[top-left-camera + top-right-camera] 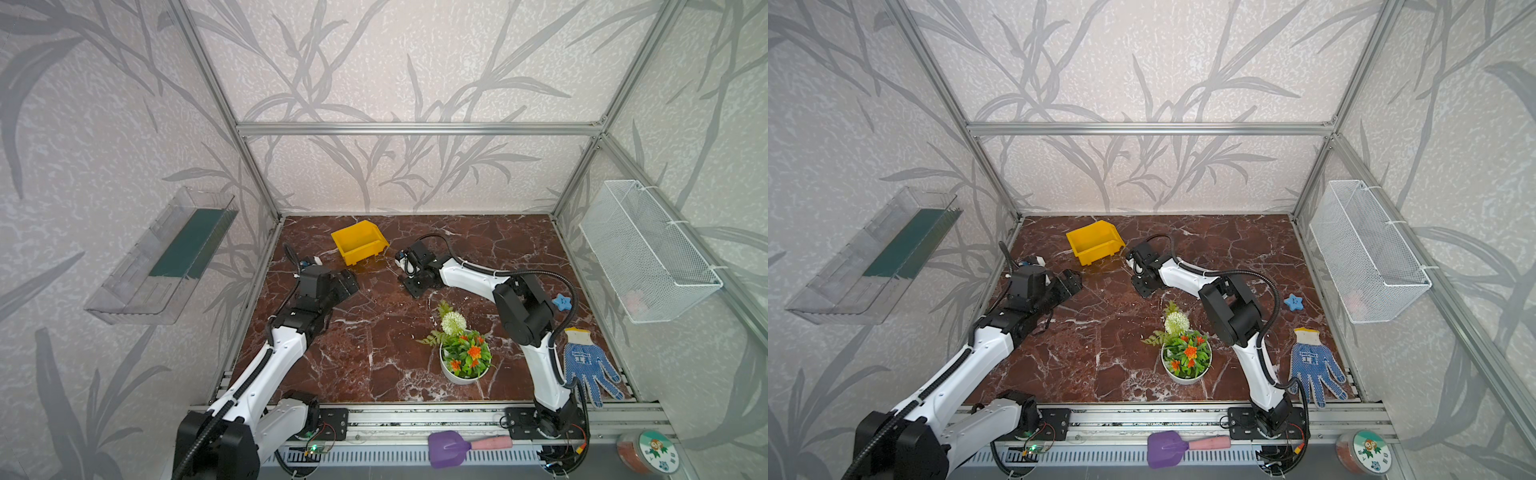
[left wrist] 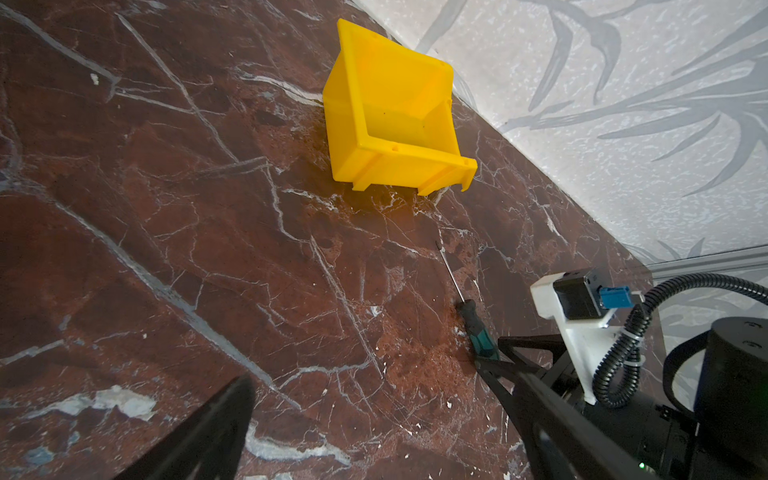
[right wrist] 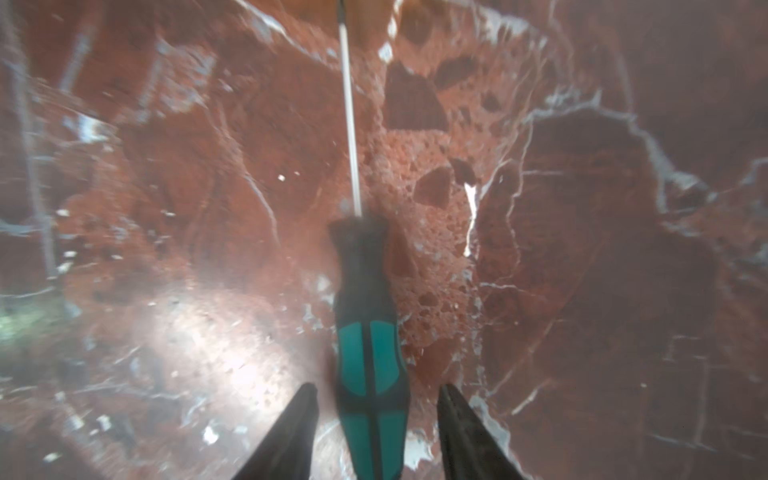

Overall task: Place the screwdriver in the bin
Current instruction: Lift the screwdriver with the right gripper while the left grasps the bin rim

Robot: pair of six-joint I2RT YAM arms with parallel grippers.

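Lying flat on the marble table [image 2: 208, 249], the screwdriver [image 3: 370, 353] sat near the bin [image 2: 386, 166], apart from it. The right gripper [image 3: 376, 388] straddled its handle, fingers narrowly spread, not touching. The left gripper [image 1: 348, 282] stood wide apart, empty.

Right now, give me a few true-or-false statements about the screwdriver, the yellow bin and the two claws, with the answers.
1. The screwdriver lies on the table, outside the bin. True.
2. The left claw grips the screwdriver. False: it is open and empty, and it is the right claw that straddles the handle.
3. The bin is empty. True.
4. The bin lies tipped on its side. False: it stands upright, opening upward.
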